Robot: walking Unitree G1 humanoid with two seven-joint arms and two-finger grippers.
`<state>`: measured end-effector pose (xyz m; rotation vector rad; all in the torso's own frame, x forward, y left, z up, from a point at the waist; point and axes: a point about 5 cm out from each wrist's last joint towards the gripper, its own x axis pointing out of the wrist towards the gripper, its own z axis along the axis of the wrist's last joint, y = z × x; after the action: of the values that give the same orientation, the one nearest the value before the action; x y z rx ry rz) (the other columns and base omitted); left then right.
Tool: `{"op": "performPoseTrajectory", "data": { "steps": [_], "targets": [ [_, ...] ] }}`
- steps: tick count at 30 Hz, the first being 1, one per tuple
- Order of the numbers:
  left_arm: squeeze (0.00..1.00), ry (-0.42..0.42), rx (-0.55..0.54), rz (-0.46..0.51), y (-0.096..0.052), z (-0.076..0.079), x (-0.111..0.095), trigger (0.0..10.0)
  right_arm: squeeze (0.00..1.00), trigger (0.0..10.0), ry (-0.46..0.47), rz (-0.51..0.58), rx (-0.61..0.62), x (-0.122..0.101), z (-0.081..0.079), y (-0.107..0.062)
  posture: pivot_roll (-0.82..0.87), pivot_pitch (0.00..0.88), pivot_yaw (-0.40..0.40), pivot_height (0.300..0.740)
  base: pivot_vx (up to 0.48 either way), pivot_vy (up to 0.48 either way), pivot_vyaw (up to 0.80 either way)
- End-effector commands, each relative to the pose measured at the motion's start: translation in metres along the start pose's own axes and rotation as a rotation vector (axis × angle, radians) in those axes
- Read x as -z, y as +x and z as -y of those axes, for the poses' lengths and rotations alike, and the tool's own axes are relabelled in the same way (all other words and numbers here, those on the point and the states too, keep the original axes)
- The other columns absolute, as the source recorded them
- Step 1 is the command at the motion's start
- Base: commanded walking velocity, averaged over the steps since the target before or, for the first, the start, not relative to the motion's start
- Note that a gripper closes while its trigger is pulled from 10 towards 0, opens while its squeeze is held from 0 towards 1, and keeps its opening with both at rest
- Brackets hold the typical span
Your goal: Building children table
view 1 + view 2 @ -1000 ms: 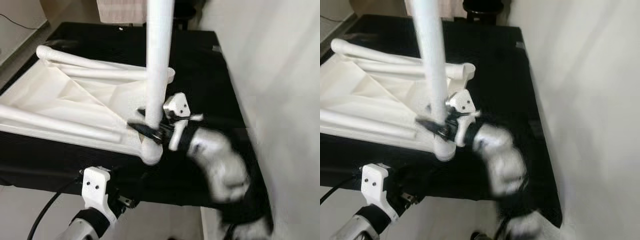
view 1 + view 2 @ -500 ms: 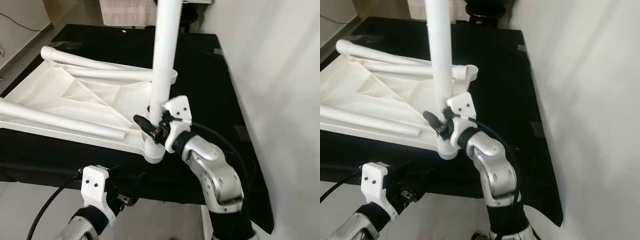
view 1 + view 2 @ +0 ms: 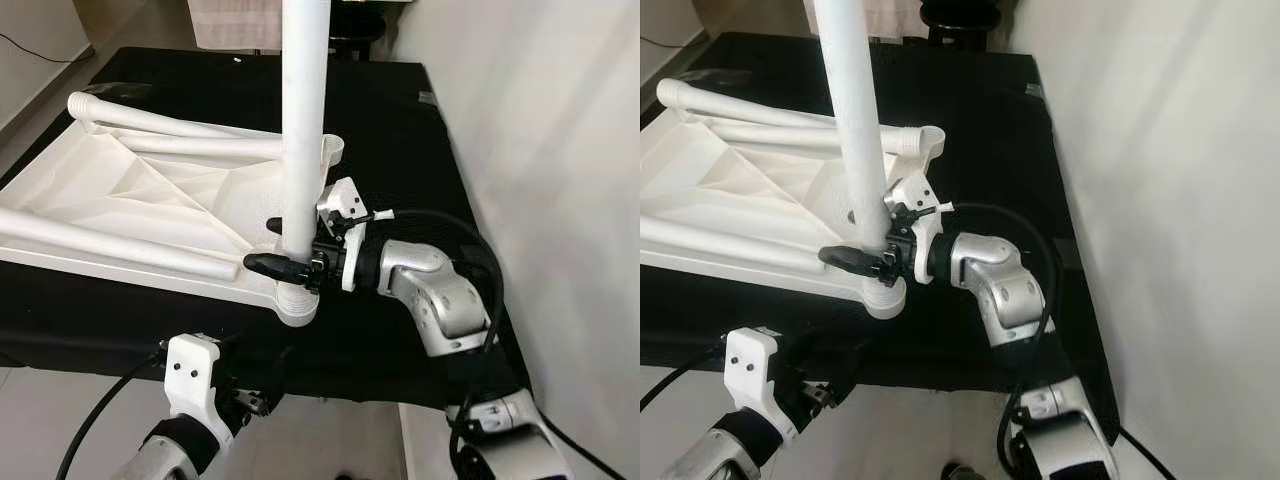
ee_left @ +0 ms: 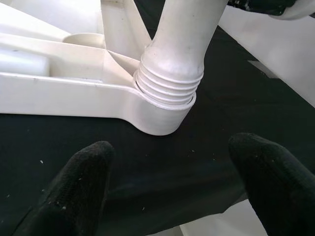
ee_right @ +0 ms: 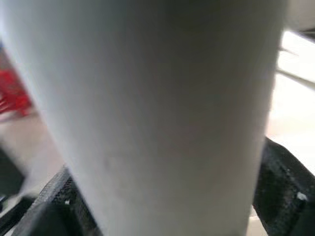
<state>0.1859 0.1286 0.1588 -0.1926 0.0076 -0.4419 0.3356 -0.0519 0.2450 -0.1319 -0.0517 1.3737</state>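
Right gripper (image 3: 285,262) seemingly around smooth leg (image 3: 303,120)

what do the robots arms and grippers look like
Both arms are silver metal with rounded joints and a black cuff at the wrist. Each carries a white plastic bracket and a black cable. The right gripper and left gripper have long black fingers with rounded, matte tips.

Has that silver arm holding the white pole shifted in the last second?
Yes. The right gripper stays clamped on the table leg, but its forearm has swung to the right, now lying nearly level across the black cloth.
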Motion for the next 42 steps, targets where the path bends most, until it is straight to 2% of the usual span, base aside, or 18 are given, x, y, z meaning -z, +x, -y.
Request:
{"op": "performPoseTrajectory", "data": {
  "steps": [1,6,9,12,13,14,15,20,24,28,33,34,36,37,38,40,41,42],
  "targets": [
    [0.00,-0.012,0.000,-0.006,-0.004,0.004,0.000,10.0,0.00,10.0,-0.037,0.004,-0.153,-0.007,-0.003,0.007,0.04,0.257,-0.087,0.740,0.000,0.000,0.00],
    [0.00,-0.010,0.001,-0.011,-0.006,0.004,0.000,10.0,0.00,10.0,-0.058,0.001,-0.231,-0.014,0.000,0.005,0.06,0.264,-0.076,0.740,0.000,0.000,0.00],
    [0.00,-0.010,0.004,-0.016,-0.006,0.004,0.000,10.0,0.00,10.0,-0.055,-0.028,-0.365,-0.018,0.004,-0.001,0.06,0.267,-0.078,0.740,0.000,0.000,0.00],
    [0.00,-0.010,0.004,-0.016,-0.006,0.005,0.000,10.0,0.00,10.0,-0.056,-0.041,-0.392,-0.017,0.005,-0.003,0.06,0.267,-0.078,0.740,0.000,0.000,0.00],
    [0.00,-0.010,0.004,-0.017,-0.006,0.005,0.000,10.0,0.00,8.2,-0.058,-0.049,-0.413,-0.017,0.007,-0.004,0.06,0.267,-0.078,0.740,0.000,0.000,0.00],
    [0.00,-0.010,0.004,-0.017,-0.006,0.005,0.000,10.0,0.00,8.2,-0.058,-0.049,-0.413,-0.017,0.007,-0.004,0.06,0.267,-0.078,0.740,0.000,0.000,0.00],
    [0.00,-0.010,0.004,-0.017,-0.007,0.005,-0.001,10.0,0.00,0.0,-0.053,-0.060,-0.426,-0.015,0.009,-0.006,0.06,0.275,-0.079,0.740,0.000,0.000,0.00],
    [0.00,-0.009,0.003,-0.019,-0.008,0.005,-0.001,10.0,0.00,0.0,-0.044,-0.084,-0.423,-0.009,0.012,-0.008,0.06,0.277,-0.077,0.740,0.000,0.000,0.00],
    [0.00,-0.008,0.002,-0.019,-0.008,0.005,-0.001,10.0,0.00,0.0,-0.042,-0.099,-0.336,0.002,0.015,-0.008,0.06,0.278,-0.076,0.740,0.000,0.000,0.00],
    [0.00,-0.002,0.000,-0.016,-0.007,0.005,-0.002,10.0,0.00,0.0,0.012,-0.136,-0.012,0.029,0.023,-0.038,0.03,0.272,-0.075,0.740,0.000,0.000,0.00],
    [0.00,0.017,-0.006,-0.013,-0.008,0.003,-0.002,10.0,0.00,0.0,0.037,-0.148,0.132,0.037,0.020,-0.051,0.02,0.270,-0.077,0.740,0.000,0.000,0.00],
    [0.00,0.047,-0.020,-0.016,-0.011,0.002,-0.002,10.0,0.00,0.0,0.082,-0.166,0.324,0.048,0.013,-0.058,0.02,0.265,-0.079,0.740,0.000,0.000,0.00],
    [0.00,0.047,-0.020,-0.016,-0.011,0.002,-0.002,10.0,0.00,0.0,0.082,-0.166,0.324,0.048,0.013,-0.058,0.02,0.265,-0.079,0.740,0.000,0.000,0.00],
    [0.00,0.073,-0.026,-0.016,-0.014,0.003,-0.004,10.0,0.00,0.0,0.133,-0.215,0.617,0.061,0.000,-0.068,0.02,0.263,-0.073,0.740,0.000,0.000,0.00],
    [0.00,0.097,-0.015,-0.017,-0.019,0.007,-0.005,10.0,0.00,0.0,0.179,-0.244,0.783,0.071,-0.022,-0.074,0.00,0.256,-0.051,0.740,0.000,0.000,0.00],
    [0.00,0.097,-0.015,-0.017,-0.019,0.007,-0.005,10.0,0.00,0.0,0.179,-0.244,0.783,0.071,-0.022,-0.074,0.00,0.256,-0.051,0.740,0.000,0.000,0.00],
    [0.00,0.117,0.005,-0.020,-0.023,0.011,-0.005,10.0,0.00,0.0,0.220,-0.253,0.869,0.076,-0.039,-0.075,-0.01,0.248,-0.043,0.740,0.000,0.000,0.00],
    [0.00,0.131,0.026,-0.021,-0.025,0.014,-0.006,10.0,0.00,0.0,0.233,-0.247,0.878,0.077,-0.046,-0.071,-0.01,0.243,-0.040,0.740,0.000,0.000,0.00]
  ]
}}
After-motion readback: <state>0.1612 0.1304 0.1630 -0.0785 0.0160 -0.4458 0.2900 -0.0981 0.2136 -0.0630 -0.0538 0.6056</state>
